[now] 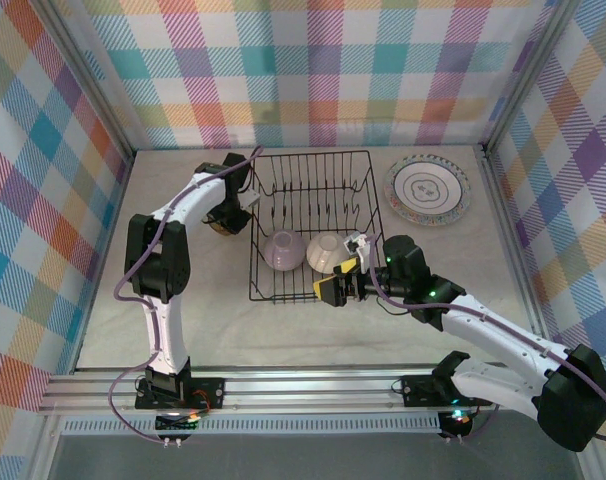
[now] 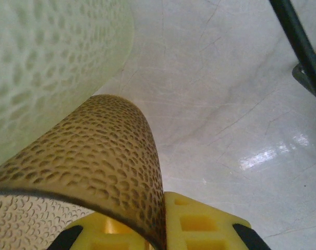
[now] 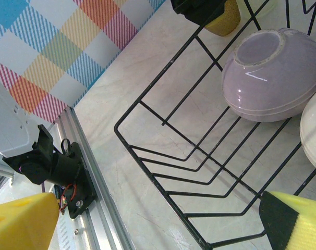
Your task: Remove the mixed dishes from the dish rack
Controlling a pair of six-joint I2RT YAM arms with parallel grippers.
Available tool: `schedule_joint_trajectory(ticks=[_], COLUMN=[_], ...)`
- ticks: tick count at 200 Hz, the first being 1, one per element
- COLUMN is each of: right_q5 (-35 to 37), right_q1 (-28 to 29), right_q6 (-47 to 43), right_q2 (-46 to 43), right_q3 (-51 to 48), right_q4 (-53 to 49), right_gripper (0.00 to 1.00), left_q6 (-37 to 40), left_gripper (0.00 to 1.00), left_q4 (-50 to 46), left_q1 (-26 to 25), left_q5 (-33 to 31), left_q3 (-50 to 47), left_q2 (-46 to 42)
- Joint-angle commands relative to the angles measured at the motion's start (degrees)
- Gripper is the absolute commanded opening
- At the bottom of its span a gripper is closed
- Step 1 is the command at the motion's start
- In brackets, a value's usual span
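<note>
The black wire dish rack (image 1: 313, 154) stands mid-table. In it lie a lilac bowl (image 1: 283, 250) and a cream bowl (image 1: 326, 252), both tipped over. Left of the rack, my left gripper (image 1: 230, 212) is shut on the wall of a dimpled amber cup (image 2: 95, 156), one finger inside and one outside. A pale yellow-green cup (image 2: 43, 62) stands right beside it. My right gripper (image 1: 335, 287) is open at the rack's front right corner, nothing between its fingers. From the right wrist I see the rack's rim (image 3: 147, 170), the lilac bowl (image 3: 272, 73) and the cream bowl (image 3: 314, 135).
A ringed plate (image 1: 428, 190) lies flat on the table at the back right. Checked walls close in three sides. The aluminium rail (image 1: 303, 385) runs along the near edge. A rack wire (image 2: 296, 41) passes close to the right of the left gripper.
</note>
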Motion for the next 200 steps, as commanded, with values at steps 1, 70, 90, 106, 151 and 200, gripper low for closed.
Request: schedule_joint_trajectory(ticks=[1, 70, 90, 106, 151, 200], right_q5=[0.3, 0.5, 0.5, 0.7, 2.1, 3.5], right_q1=[0.6, 0.7, 0.7, 0.8, 0.7, 0.7], right_q6=[-1.6, -1.8, -1.9, -1.9, -1.8, -2.0], right_q2=[-0.1, -0.1, -0.1, -0.2, -1.1, -1.2], right_q3=[1.5, 1.5, 1.6, 1.5, 1.5, 2.3], right_q4=[0.1, 0.0, -0.1, -0.1, -0.9, -2.4], right_gripper=[0.99, 0.99, 0.99, 0.99, 0.99, 0.99], left_q6=[-0.6, -1.4, -1.8, -2.5, -5.3, -7.5], left_gripper=[0.16, 0.27, 0.32, 0.45, 1.0, 1.0], left_q4=[-2.6, -3.6, -3.9, -4.4, -3.3, -0.1], left_q1=[0.9, 1.0, 1.0, 1.0, 0.9, 1.0], left_q5=[0.2, 0.1, 0.1, -0.2, -1.8, -0.9], left_q3=[1.7, 3.5, 4.0, 4.3, 2.3, -1.9], left_q2=[1.1, 1.1, 0.5, -0.5, -7.7, -19.3])
